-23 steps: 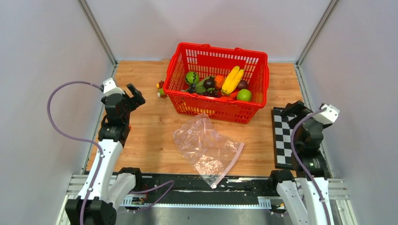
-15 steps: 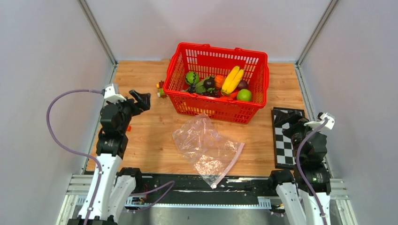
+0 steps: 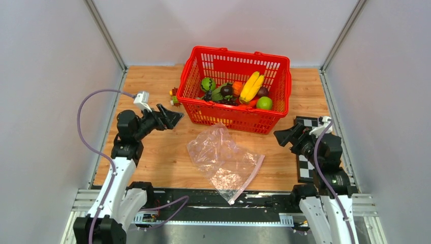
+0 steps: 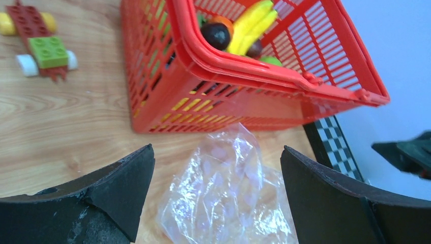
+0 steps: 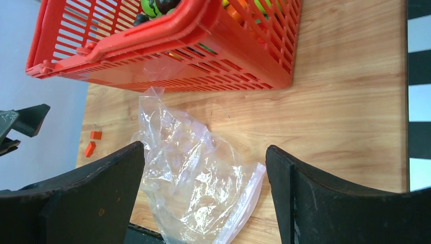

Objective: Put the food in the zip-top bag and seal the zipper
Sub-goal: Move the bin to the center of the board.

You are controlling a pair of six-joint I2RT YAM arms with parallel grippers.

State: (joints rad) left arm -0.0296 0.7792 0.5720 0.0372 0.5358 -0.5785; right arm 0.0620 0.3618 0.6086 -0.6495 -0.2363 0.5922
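Note:
The clear zip-top bag point(image 3: 223, 160) lies flat and empty on the wooden table in front of the red basket; it also shows in the left wrist view point(image 4: 228, 198) and the right wrist view point(image 5: 190, 178). Its pinkish zipper point(image 3: 247, 179) runs along the near right edge, also seen in the right wrist view point(image 5: 243, 207). The food point(image 3: 239, 91), bananas, lime, grapes and green pieces, sits in the basket. My left gripper point(image 3: 174, 118) is open and empty, left of the bag. My right gripper point(image 3: 282, 137) is open and empty, right of the bag.
The red mesh basket point(image 3: 236, 116) stands at the back middle. A small toy block figure point(image 3: 174, 96) lies left of it. A checkerboard panel point(image 3: 304, 168) lies at the right. Two small orange bits point(image 5: 92, 142) lie on the wood at the left.
Both arms have swung inward toward the bag, the left gripper moving right and the right gripper moving left. The bag and basket have not moved.

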